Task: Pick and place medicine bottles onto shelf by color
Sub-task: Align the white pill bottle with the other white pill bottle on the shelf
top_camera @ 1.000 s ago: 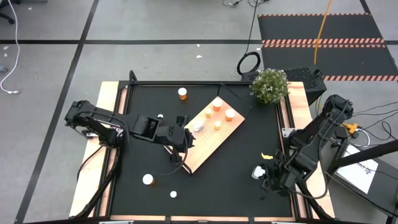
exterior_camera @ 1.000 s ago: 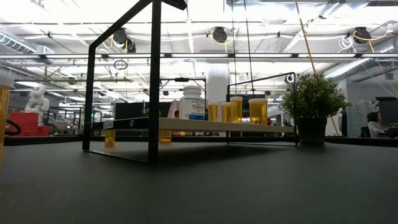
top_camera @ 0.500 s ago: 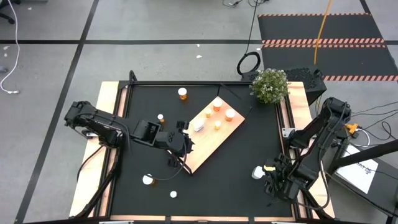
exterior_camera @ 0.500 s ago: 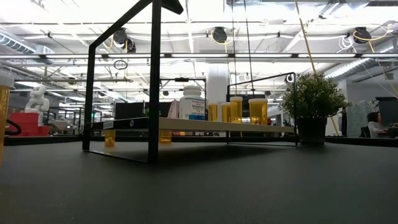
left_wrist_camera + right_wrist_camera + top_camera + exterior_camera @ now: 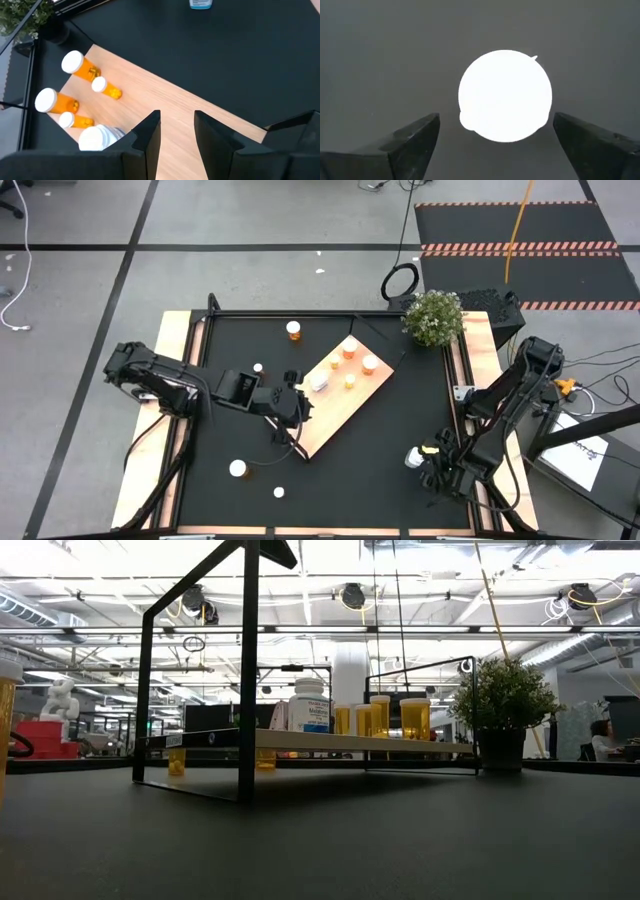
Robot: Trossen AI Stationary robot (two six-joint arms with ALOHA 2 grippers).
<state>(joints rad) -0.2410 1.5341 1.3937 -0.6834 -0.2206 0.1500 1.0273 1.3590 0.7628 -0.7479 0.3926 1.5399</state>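
The light-wood shelf (image 5: 345, 395) lies slantwise mid-table; in the low view (image 5: 350, 740) it sits raised on a black frame. On it stand several orange bottles with white caps (image 5: 75, 64) and one white bottle (image 5: 95, 137). My left gripper (image 5: 176, 135) is open and empty above the shelf's near-left part (image 5: 290, 408). My right gripper (image 5: 496, 117) is open at the table's near right (image 5: 422, 464), pointing down. Its fingers stand on either side of a white bottle (image 5: 505, 95), apart from it. The bottle stands on the black mat (image 5: 412, 457).
Loose bottles stand on the mat: an orange one (image 5: 293, 330) at the far side, a small orange one (image 5: 258, 367), and two white-capped ones (image 5: 238, 469) (image 5: 278, 492) near left. A potted plant (image 5: 433, 317) stands at the far right corner. A black frame (image 5: 245, 670) rises around the shelf.
My left gripper has shifted a little toward the table's near edge and then partly back, staying open over the shelf. My right gripper stays over the white bottle.
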